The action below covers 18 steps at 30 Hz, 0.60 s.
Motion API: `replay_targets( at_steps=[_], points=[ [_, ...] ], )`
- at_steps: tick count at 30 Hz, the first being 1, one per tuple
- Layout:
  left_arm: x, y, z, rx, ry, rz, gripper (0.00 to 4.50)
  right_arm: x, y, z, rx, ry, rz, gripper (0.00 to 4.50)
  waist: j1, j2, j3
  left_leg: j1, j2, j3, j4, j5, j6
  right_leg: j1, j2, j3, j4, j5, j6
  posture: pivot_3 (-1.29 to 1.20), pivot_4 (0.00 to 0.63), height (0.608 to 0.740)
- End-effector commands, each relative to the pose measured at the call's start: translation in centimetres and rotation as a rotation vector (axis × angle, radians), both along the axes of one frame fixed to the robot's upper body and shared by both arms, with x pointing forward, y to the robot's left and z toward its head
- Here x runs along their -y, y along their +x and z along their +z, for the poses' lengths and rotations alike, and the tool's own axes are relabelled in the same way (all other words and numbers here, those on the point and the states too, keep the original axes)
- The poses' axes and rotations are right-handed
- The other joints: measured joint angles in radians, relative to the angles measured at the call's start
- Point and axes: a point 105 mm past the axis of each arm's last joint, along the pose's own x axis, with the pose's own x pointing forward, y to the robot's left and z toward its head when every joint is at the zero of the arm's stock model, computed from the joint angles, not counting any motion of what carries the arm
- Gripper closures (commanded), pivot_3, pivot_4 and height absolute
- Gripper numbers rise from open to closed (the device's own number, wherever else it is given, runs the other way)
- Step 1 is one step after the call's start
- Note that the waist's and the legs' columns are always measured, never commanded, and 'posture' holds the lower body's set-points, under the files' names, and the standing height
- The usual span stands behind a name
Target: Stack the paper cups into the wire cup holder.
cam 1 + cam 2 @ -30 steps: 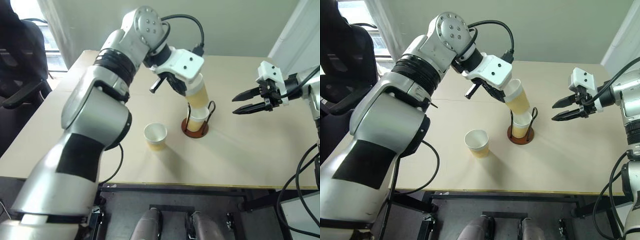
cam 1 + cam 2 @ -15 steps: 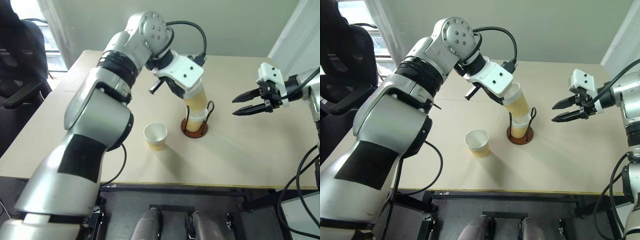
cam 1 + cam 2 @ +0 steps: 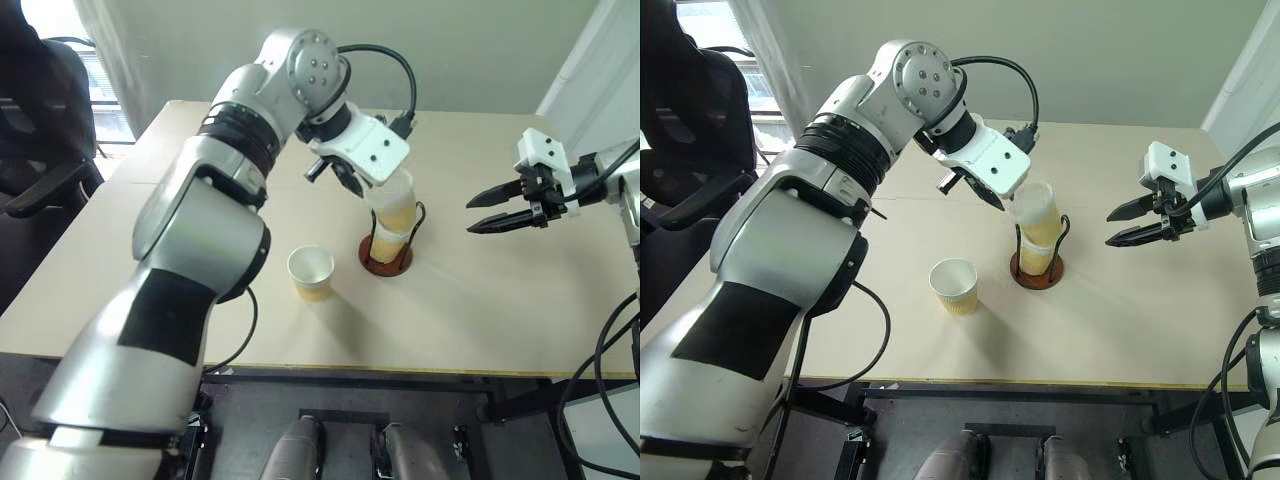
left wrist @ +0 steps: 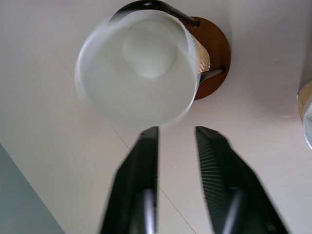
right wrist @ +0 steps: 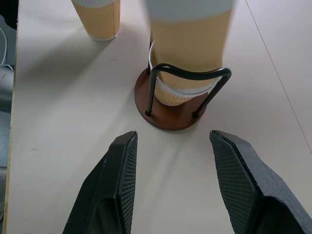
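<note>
Beige tabletop (image 3: 500, 300) under a pale wall, and the wire cup holder (image 5: 171, 105) stands near its middle, our landmark. Inside its two black loops sits one cup, and a second cup (image 3: 1038, 210) is dropping into it, its white rim riding high above the wires. One of three paper cups looks home, then; the stack leans slightly, so it may want settling. Just above that rim hangs the left gripper (image 4: 176, 141), fingers parted with nothing between them, the cup mouth beyond their tips. One stray cup (image 3: 311, 272) stands upright and empty on the table, near the holder on its left. That is the job left, by my reckoning. Well off to the holder's right, the right gripper (image 3: 480, 213) waits, jaws apart, holding nothing.
</note>
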Motion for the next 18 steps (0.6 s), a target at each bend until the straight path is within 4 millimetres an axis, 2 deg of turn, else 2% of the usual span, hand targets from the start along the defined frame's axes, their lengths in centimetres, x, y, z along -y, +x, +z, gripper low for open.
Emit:
replay_targets(
  at_steps=[1, 7, 18],
  points=[
    [0.63, -0.17, 1.28, 0.054, -0.017, -0.025, 1.97, 0.52, -0.39, 1.65, 0.061, 0.003, -0.006, 2.17, 0.0, 0.0, 0.0, 0.0, 0.0, 0.0, 0.0, 0.0, 0.0, 0.0, 0.0, 0.0, 0.0, 0.0, 0.0, 0.0, 0.15, 0.74],
    [0.76, -0.19, 1.34, 0.06, -0.014, -0.029, 0.02, 0.7, -0.37, 1.77, 0.064, -0.003, -0.012, 2.17, 0.0, 0.0, 0.0, 0.0, 0.0, 0.0, 0.0, 0.0, 0.0, 0.0, 0.0, 0.0, 0.0, 0.0, 0.0, 0.0, 0.15, 0.74],
    [1.09, -0.19, 1.72, 0.072, -0.051, -0.036, 0.02, 0.86, -0.33, 1.82, 0.065, -0.009, -0.02, 2.17, 0.0, 0.0, 0.0, 0.0, 0.0, 0.0, 0.0, 0.0, 0.0, 0.0, 0.0, 0.0, 0.0, 0.0, 0.0, 0.0, 0.15, 0.74]
  ],
)
